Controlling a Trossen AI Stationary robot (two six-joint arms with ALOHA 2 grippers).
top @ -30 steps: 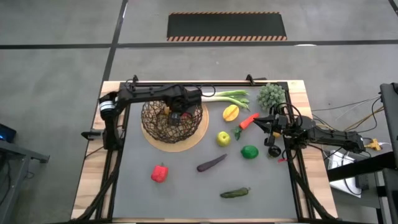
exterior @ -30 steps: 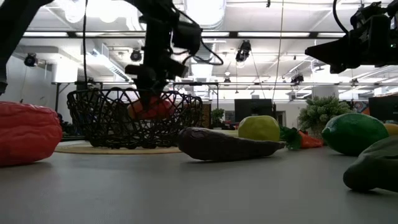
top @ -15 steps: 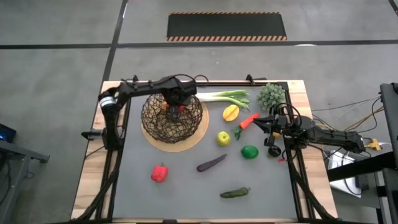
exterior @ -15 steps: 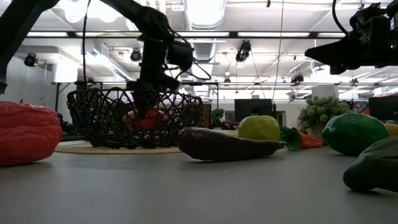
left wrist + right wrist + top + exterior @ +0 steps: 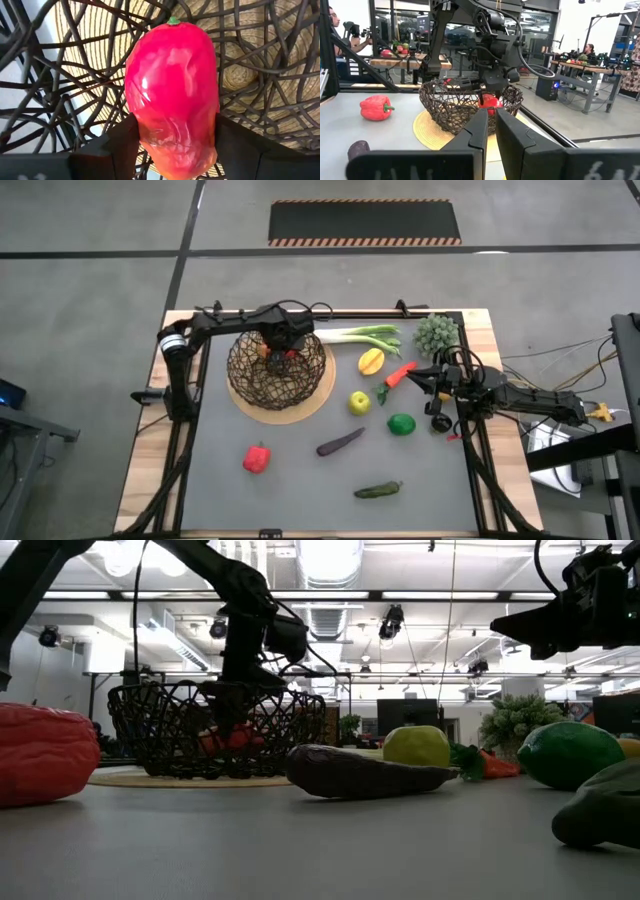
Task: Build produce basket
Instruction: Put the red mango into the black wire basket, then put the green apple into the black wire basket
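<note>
While the left end effector [image 5: 172,150] grips a red pepper [image 5: 172,90] inside the basket [image 5: 278,372] at the surface's far left, the right end effector [image 5: 490,131] hovers closed near the right edge.

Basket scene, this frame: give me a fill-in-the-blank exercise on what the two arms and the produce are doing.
1. The left gripper grips a ____ pepper.
2. It holds that pepper inside the ____, above the tan base disc.
3. The right gripper, its fingers shut, holds ____.
4. A second red pepper lies on the ____.

Missing words: red; basket; nothing; table
</note>
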